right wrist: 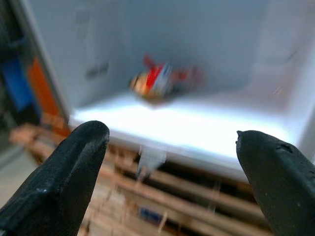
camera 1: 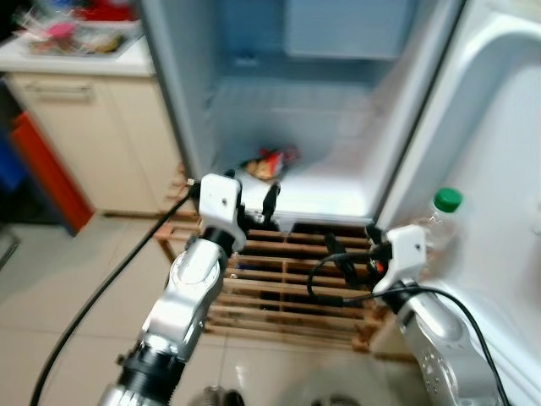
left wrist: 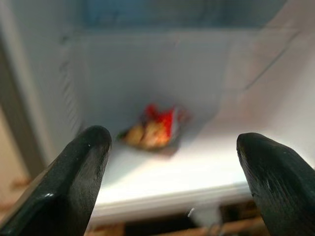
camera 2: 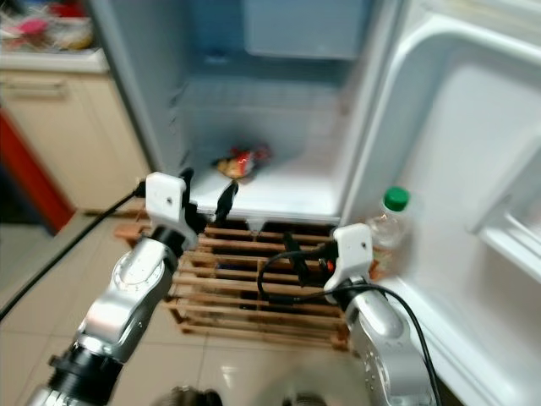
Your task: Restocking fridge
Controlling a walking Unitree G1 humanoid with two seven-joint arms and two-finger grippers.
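A small fridge point(camera 1: 330, 190) stands open on a wooden pallet point(camera 1: 279, 296). A red and yellow snack packet point(camera 1: 269, 161) lies on the fridge's white floor towards the back left. A clear bottle with a green cap point(camera 1: 439, 222) stands upright in the lower shelf of the door point(camera 1: 499, 161). My left gripper point(camera 1: 254, 199) hovers at the front lip of the fridge floor, open and holding nothing, pointing at the packet point(left wrist: 152, 129). My right gripper point(camera 1: 353, 241) is lower and to the right, in front of the pallet, open with nothing between its fingers.
A cream cabinet point(camera 1: 93, 127) with a cluttered counter point(camera 1: 76, 38) stands left of the fridge. A closed freezer flap point(camera 1: 347, 25) sits at the top of the fridge. Pale floor tiles point(camera 1: 76, 288) lie in front. Cables trail from both wrists.
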